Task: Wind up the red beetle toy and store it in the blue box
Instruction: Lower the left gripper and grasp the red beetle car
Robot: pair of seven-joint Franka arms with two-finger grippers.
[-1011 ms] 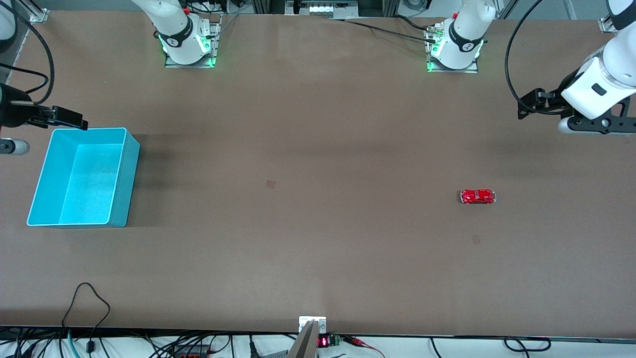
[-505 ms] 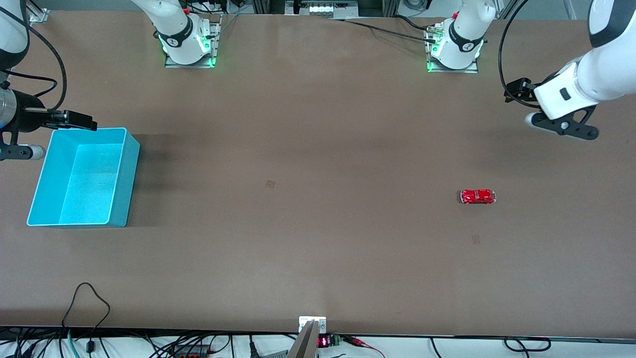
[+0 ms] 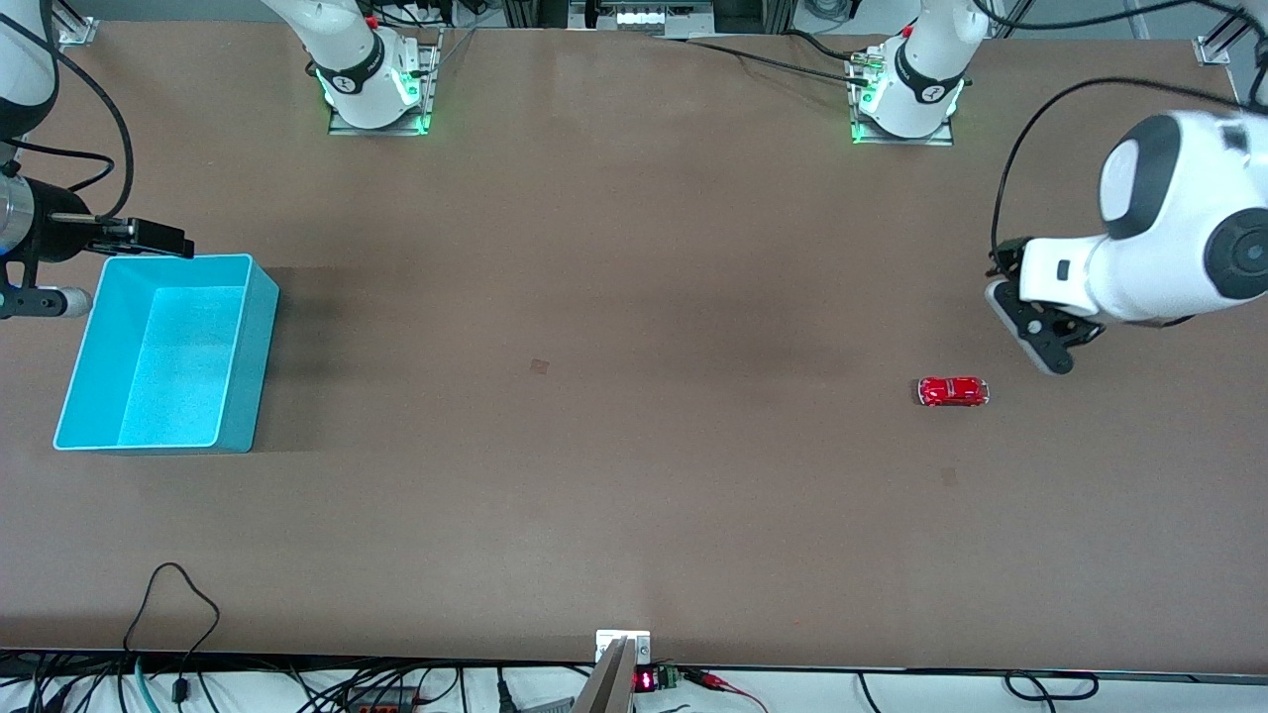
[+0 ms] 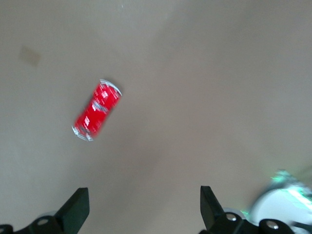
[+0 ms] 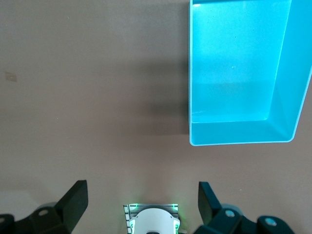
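Both grippers are up in the air with fingers spread wide, and they hold nothing.

My left gripper (image 3: 1035, 337) hangs over the brown table (image 3: 634, 495) at the left arm's end, close to the red beetle toy (image 3: 953, 391) but not touching it. From my left wrist, the little red car (image 4: 97, 110) sits on the bare table ahead of my two dark fingertips (image 4: 75, 209). My right gripper (image 3: 59, 262) waits by the edge of the blue box (image 3: 233, 396) at the right arm's end of the table. From my right wrist, the blue box (image 5: 200, 139) is open and has nothing inside. The toy and the box are well apart.
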